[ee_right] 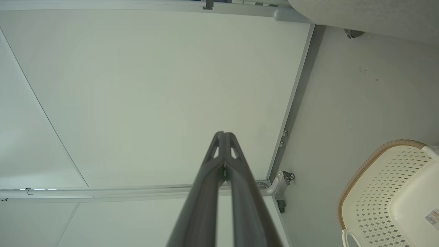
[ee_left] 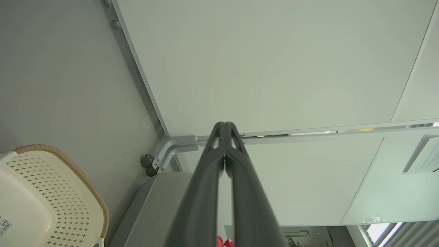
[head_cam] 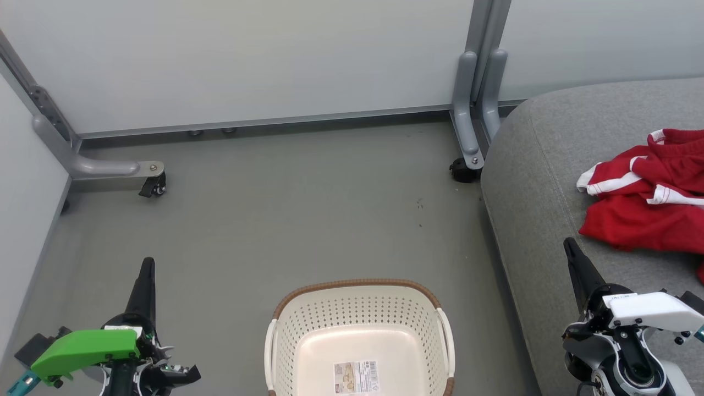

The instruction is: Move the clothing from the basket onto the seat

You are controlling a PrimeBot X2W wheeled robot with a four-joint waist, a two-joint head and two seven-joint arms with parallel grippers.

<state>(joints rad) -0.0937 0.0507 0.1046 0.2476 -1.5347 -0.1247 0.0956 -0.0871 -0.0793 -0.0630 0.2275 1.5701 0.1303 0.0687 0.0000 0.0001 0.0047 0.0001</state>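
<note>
The big grey seat (head_cam: 544, 181) is on the right, and the white basket (head_cam: 357, 319) sits on the floor (head_cam: 275, 220) near it. The red clothing (head_cam: 643, 203) lies on the seat. The left gripper (head_cam: 147, 263) and right gripper (head_cam: 568, 243) are both pinched closed and hold nothing.

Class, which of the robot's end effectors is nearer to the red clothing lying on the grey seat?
Right. The right end effector is close to the clothing, by the seat; the left end effector is beyond the basket.

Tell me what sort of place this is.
Probably a screened-off test bay staged like a home corner: pale partition panels on castered metal feet, and a grey seat beside a laundry basket.
</note>
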